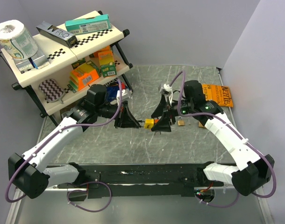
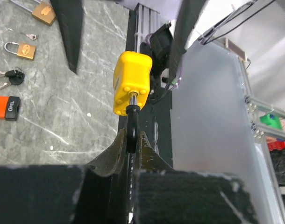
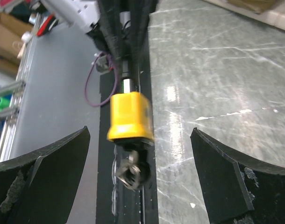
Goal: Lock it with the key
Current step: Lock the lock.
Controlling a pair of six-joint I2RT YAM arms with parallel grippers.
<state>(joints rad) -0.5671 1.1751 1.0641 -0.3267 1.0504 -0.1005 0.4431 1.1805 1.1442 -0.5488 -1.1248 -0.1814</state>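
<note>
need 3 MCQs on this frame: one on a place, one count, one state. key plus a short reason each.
1. Where is the yellow padlock? A on the shelf; B held up by the left fingers; C inside a box.
2. How many brass padlocks lie on the table in the left wrist view? A none; B two; C five.
3. How do the right fingers stand? A shut on a key; B shut on the padlock; C open, either side of the padlock.
Answers: 1 B, its shackle is pinched between them. 2 B, both lie at upper left. 3 C, wide gaps show on both sides.
</note>
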